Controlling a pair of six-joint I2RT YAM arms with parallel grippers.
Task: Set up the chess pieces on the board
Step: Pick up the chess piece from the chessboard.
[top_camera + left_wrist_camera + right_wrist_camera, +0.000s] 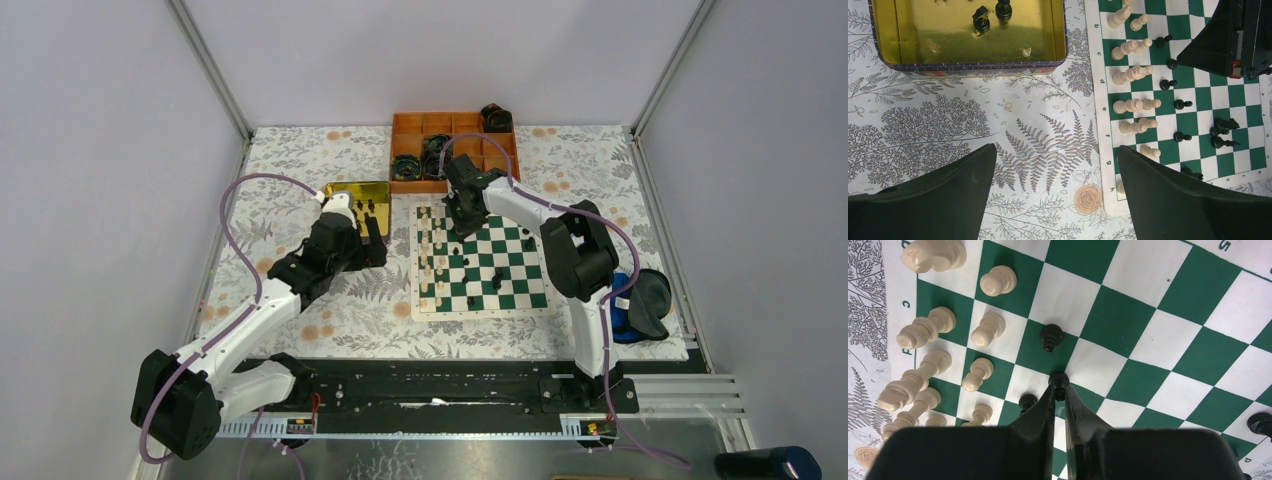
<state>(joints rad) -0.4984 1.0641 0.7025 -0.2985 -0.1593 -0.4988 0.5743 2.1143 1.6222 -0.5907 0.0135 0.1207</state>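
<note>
The green and white board (520,255) lies right of centre. Cream pieces (432,262) stand in two columns along its left side; they also show in the left wrist view (1133,75) and the right wrist view (923,332). Several black pieces (497,283) are scattered on the middle squares. My right gripper (1059,385) is shut on a small black pawn (1058,380) over the board's far left part, next to another black pawn (1052,336). My left gripper (1055,150) is open and empty above the tablecloth, between the tin and the board's left edge (1098,100).
A shiny yellow tin (973,67) left of the board holds two black pieces (982,19). An orange compartment tray (410,125) with dark cable rolls stands behind the board. A blue and black object (640,305) lies right of the board.
</note>
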